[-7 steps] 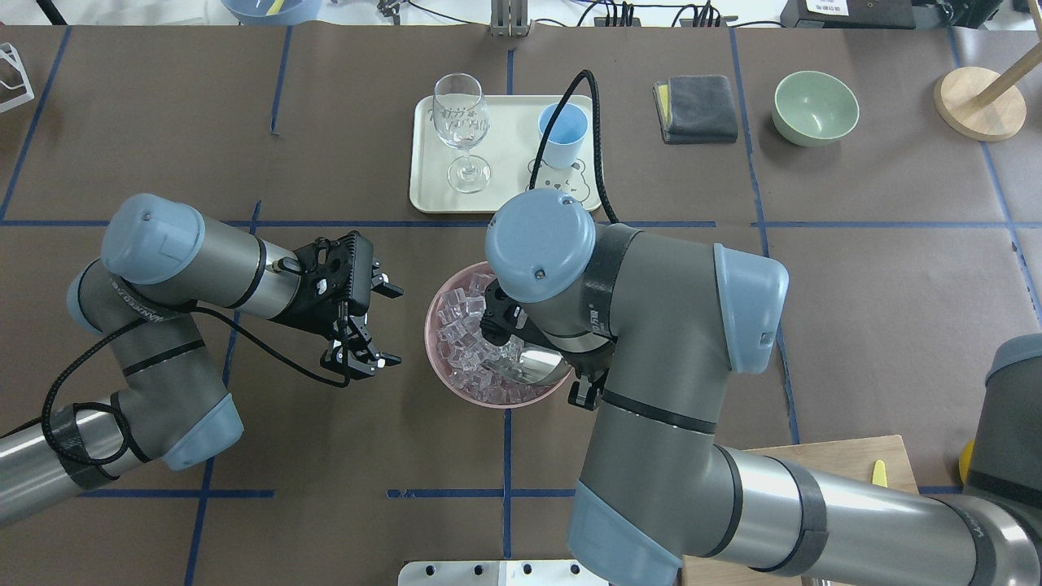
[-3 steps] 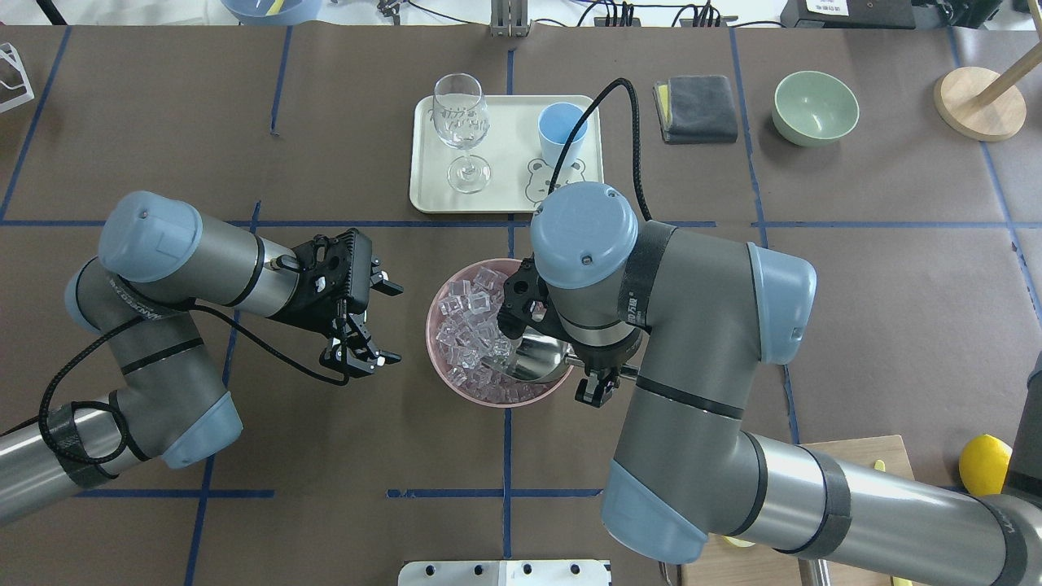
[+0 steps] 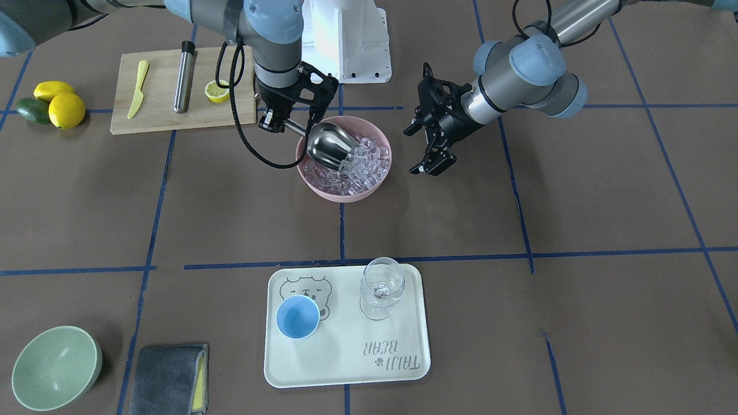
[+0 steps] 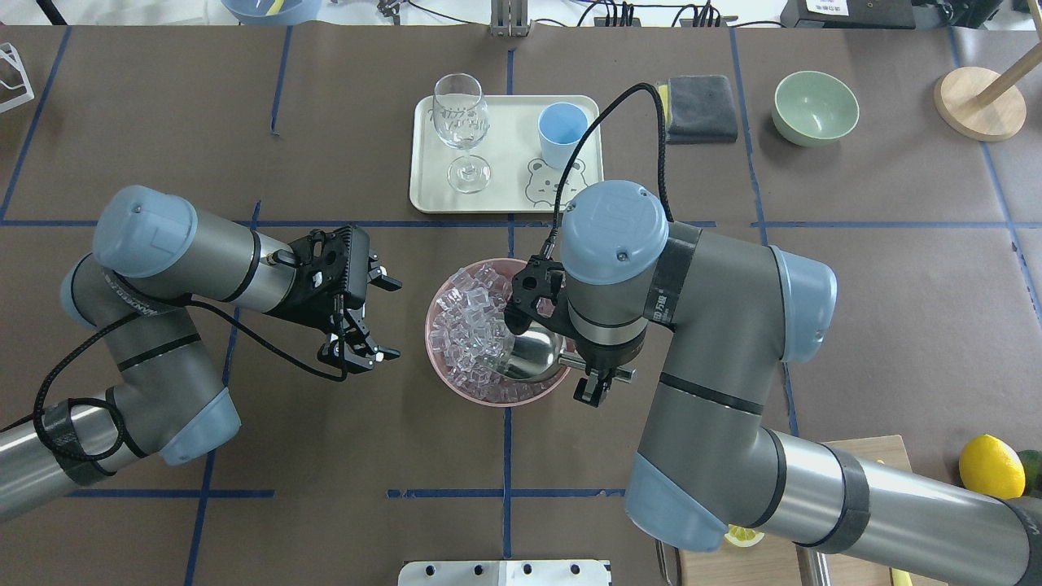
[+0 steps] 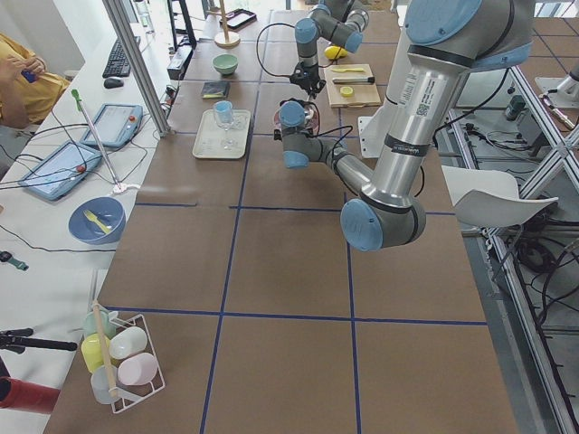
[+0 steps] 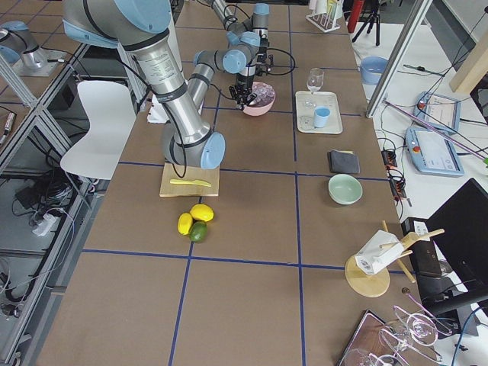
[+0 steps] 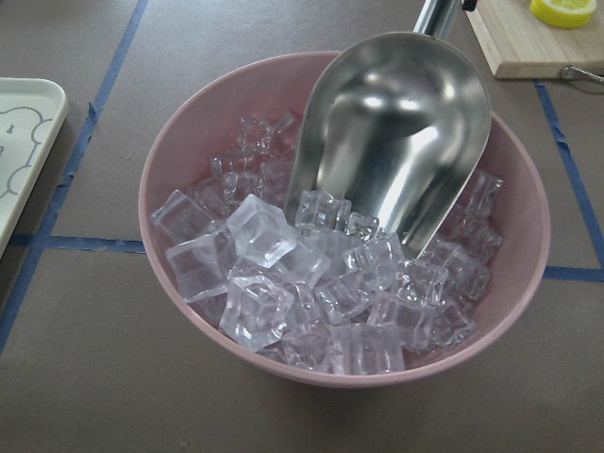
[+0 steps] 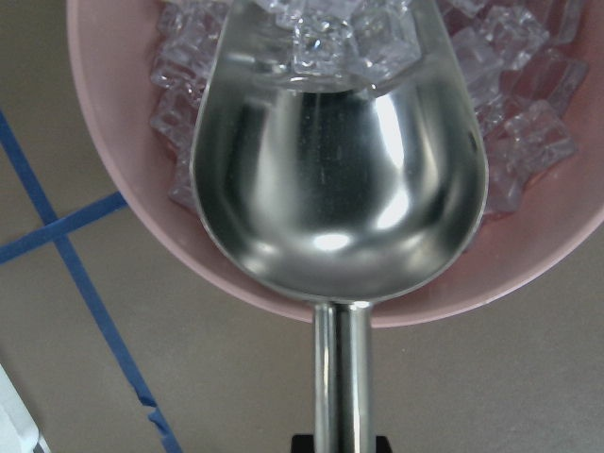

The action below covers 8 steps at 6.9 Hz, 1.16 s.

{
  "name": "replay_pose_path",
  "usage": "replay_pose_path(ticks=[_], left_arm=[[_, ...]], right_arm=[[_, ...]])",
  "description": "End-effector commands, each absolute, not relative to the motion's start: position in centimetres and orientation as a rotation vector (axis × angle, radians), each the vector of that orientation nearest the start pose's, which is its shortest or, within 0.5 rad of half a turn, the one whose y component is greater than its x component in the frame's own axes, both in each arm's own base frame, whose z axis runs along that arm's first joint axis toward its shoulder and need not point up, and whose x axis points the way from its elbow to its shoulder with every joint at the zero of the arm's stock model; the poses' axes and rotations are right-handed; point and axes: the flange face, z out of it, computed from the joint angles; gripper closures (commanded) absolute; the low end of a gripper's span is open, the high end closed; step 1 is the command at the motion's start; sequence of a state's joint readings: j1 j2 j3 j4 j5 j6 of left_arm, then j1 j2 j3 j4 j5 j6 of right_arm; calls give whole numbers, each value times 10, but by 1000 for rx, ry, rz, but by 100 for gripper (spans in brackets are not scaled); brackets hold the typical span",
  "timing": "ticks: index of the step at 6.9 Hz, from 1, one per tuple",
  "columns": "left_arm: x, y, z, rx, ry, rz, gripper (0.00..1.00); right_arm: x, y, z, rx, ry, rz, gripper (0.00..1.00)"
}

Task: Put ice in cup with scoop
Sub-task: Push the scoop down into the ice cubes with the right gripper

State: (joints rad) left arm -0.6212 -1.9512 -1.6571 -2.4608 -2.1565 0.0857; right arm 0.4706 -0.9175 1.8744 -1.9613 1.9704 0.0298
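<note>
The ice (image 3: 363, 158) (image 4: 468, 325) (image 7: 283, 274) fills a pink bowl (image 3: 346, 196) (image 4: 496, 401) (image 7: 189, 142) at mid table. My right gripper (image 3: 275, 124) (image 4: 598, 378) is shut on the rod handle of the steel scoop (image 3: 331, 147) (image 4: 533, 354) (image 7: 396, 142) (image 8: 340, 179). The scoop's trough lies in the bowl with its mouth pushed into the cubes. A few cubes sit at the lip. My left gripper (image 3: 411, 151) (image 4: 392, 319) is open and empty beside the bowl. The light-blue cup (image 3: 297, 317) (image 4: 562, 130) stands empty on a cream tray (image 3: 346, 363) (image 4: 509, 155).
A wine glass (image 3: 380, 288) (image 4: 460, 122) stands on the tray beside the cup. A cutting board (image 3: 161, 115) holds a knife, a steel cylinder (image 3: 184, 83) and half a lemon. Lemons (image 3: 57, 106), a green bowl (image 3: 55, 366) and a grey cloth (image 3: 167, 377) lie further out.
My right wrist has swung to the overhead view's right, uncovering more ice. The scoop stays in the bowl. The left arm has barely moved.
</note>
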Motion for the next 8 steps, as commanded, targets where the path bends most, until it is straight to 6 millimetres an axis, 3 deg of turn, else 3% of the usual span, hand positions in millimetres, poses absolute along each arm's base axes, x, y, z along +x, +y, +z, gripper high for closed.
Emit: replay_pose_path(ticks=[1,2,5,8], left_arm=[[448,-421,300,1066,1072,1238,0],[448,-421,299,1067,1071,1237,0],[434,-427,300,1059,1089,1242,0],[431,-427,296,1065,1091,1240,0]], right_arm=[[-506,-365,214,300,-690,-1134,100],[-500,-363,211,322,-711,-1120,100],[-499,-359,237,388,-791,-1046,100],[-499,-353,236,399,-838,-1003,100]])
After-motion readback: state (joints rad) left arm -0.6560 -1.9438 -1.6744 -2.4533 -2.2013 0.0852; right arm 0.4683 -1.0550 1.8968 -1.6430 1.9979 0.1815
